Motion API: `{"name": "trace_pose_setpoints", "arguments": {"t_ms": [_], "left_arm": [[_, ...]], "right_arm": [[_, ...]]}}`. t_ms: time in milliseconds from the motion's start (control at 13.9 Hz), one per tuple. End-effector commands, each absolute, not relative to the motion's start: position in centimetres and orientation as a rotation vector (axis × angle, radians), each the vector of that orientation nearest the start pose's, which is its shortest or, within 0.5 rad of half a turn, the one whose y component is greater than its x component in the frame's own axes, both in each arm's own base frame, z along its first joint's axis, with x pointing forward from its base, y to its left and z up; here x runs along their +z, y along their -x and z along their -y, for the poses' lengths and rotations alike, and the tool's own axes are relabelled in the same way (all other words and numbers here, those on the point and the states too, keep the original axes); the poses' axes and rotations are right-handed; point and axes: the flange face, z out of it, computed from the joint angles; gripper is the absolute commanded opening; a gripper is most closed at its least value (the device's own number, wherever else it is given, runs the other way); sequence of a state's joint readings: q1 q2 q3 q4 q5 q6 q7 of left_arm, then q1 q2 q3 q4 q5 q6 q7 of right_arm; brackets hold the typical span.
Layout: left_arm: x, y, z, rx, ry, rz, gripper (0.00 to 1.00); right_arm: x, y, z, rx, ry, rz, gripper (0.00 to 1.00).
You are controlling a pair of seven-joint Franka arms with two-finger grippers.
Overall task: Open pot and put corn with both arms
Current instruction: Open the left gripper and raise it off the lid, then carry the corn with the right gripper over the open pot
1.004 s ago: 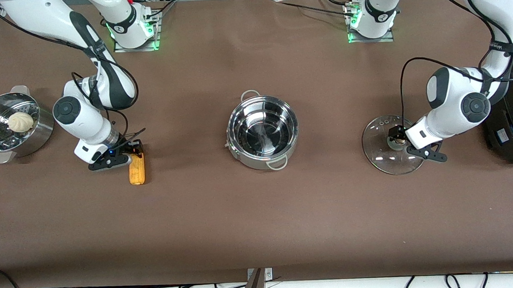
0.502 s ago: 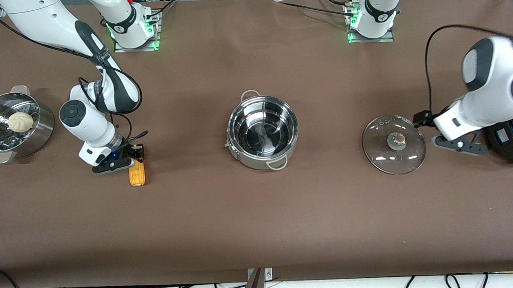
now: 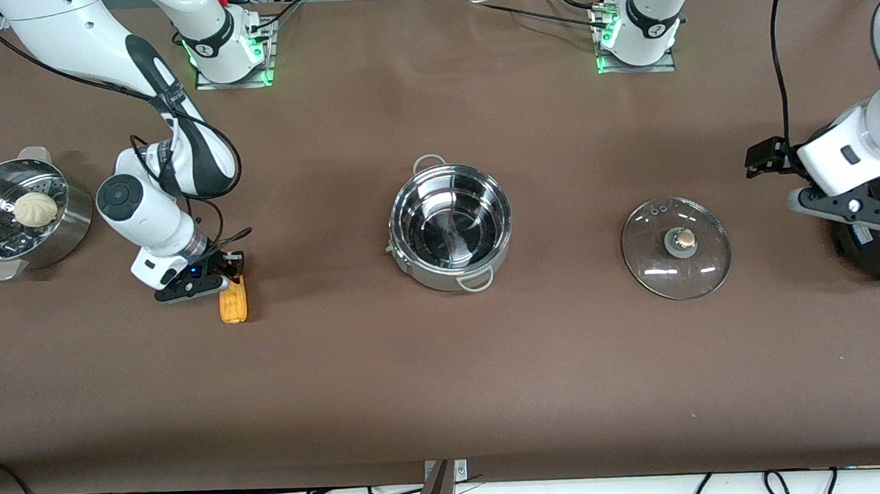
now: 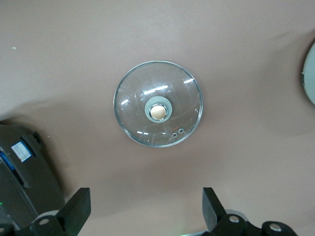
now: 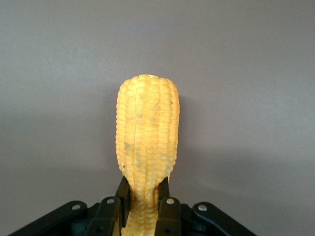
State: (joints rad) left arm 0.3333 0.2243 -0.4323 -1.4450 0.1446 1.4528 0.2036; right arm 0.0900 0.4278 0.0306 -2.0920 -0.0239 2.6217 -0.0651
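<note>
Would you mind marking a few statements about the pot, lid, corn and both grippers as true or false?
1. The lid sits on the pot. False: it lies on the table, toward the left arm's end.
2. The right gripper is shut on the corn. True.
3. The left gripper holds the lid. False: it is open, above the table beside it.
4. The pot is empty. True.
5. A bun lies in the pot. False: it is in the steamer bowl.

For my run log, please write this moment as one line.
lid off, on table | pot open | right gripper shut on corn | left gripper open
</note>
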Motion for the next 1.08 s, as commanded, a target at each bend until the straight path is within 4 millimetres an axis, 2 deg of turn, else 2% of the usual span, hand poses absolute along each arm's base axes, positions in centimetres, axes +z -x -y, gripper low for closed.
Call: {"name": "trace_pose_setpoints", "arguments": {"t_ms": [0,143,215,287,430,717,1004], "left_arm": [[57.5,-59.8,1.2,0.314,3.055,-0.454,1.0],[57.6,-59.8,1.1,0.312,3.06,-0.453,1.0],[57.4,-59.8,1.0,0.313,3.091,-0.44,1.0],[57.2,-59.8,1.0,0.316,3.132,-0.434,1.0],[57.2,-59.8,0.7,0.318,3.133,-0.427,1.0],[57.2,-59.8,0.8,0.318,3.131,-0.429,1.0],[57.2,-59.8,0.9,0.315,3.13,-0.431,1.0]], "right_arm": [[27.2,-62.7,-7.2,-0.093,3.128,0.335,0.09],[30.2,-64.1,-8.5,-0.052,3.126,0.334,0.1],[32.3,-64.9,-9.8,-0.028,3.128,0.332,0.11],[34.2,-65.4,-11.7,0.006,3.131,0.312,0.11],[36.0,-65.3,-15.6,0.049,3.14,0.215,0.11],[37.6,-62.3,-25.5,0.072,3.155,0.116,0.12],[38.6,-57.7,-36.6,0.103,3.084,0.045,0.15]]}}
